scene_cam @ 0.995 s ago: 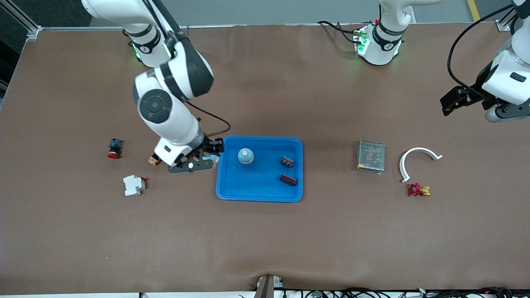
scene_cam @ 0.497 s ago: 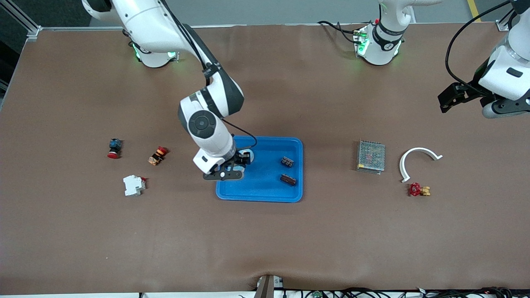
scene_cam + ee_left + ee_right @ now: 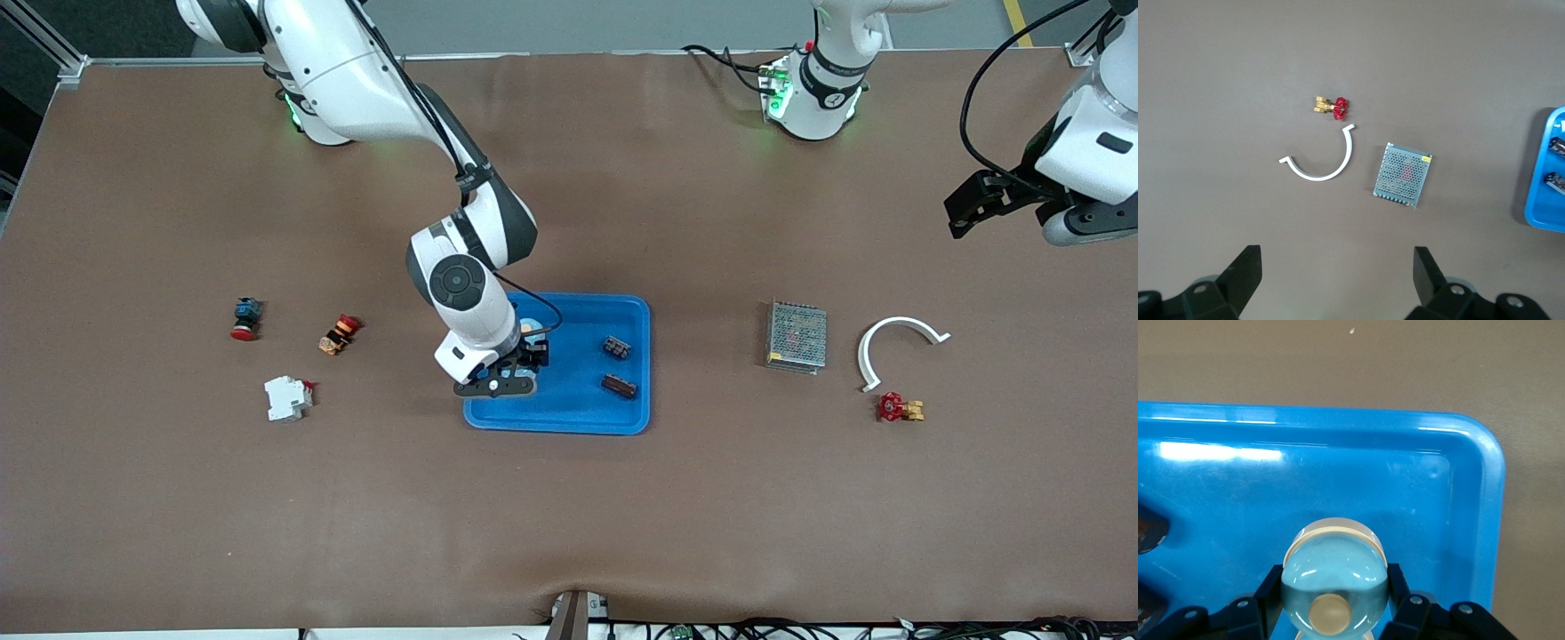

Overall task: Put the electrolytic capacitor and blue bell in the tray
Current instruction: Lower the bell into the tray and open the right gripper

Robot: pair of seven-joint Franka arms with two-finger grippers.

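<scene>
My right gripper (image 3: 531, 357) is low over the blue tray (image 3: 578, 404), over the part toward the right arm's end. It is shut on the blue bell (image 3: 1335, 577), a pale-blue dome with a tan button and a white base rim. The fingers (image 3: 1273, 587) press the dome from both sides above the tray (image 3: 1338, 467) floor. A second bell (image 3: 530, 327), blue and round with a tan top, stands in the tray, mostly hidden by my right wrist and its cable. My left gripper (image 3: 965, 209) waits open and empty over the left arm's end of the table; the left gripper (image 3: 1336, 253) holds nothing.
Two dark small parts (image 3: 616, 347) (image 3: 619, 386) lie in the tray. A grey mesh box (image 3: 797, 336), a white curved piece (image 3: 898, 342) and a red valve (image 3: 898, 408) lie toward the left arm's end. A red-capped button (image 3: 244, 318), a small orange part (image 3: 338, 333) and a white breaker (image 3: 286, 397) lie toward the right arm's end.
My right gripper has carried the bell from beside the tray's edge to over the tray's floor, hiding most of the second bell. The left arm has barely shifted.
</scene>
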